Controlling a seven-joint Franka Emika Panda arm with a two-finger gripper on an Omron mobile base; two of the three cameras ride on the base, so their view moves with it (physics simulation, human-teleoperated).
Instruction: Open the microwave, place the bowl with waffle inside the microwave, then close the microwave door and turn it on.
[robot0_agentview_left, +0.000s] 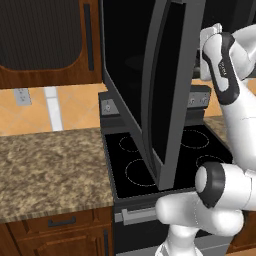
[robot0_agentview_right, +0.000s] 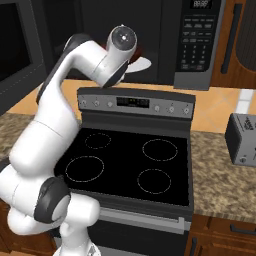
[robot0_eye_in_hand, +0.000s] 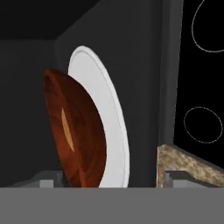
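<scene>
Three views, taken in turn
Left base view: the big glossy black microwave door stands swung wide open over the black glass-top stove
Right base view: the white arm reaches into the wide black microwave, above a white round turntable plate
Hand view: the reddish-brown wooden bowl sits on the white plate inside the cavity, the tan waffle in it; gripper fingers hidden, so its grip cannot be told

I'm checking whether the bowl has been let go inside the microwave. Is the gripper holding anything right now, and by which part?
It cannot be told. In the hand view the bowl with the waffle sits on the white turntable plate close ahead, but the fingertips are not clearly visible.
</scene>
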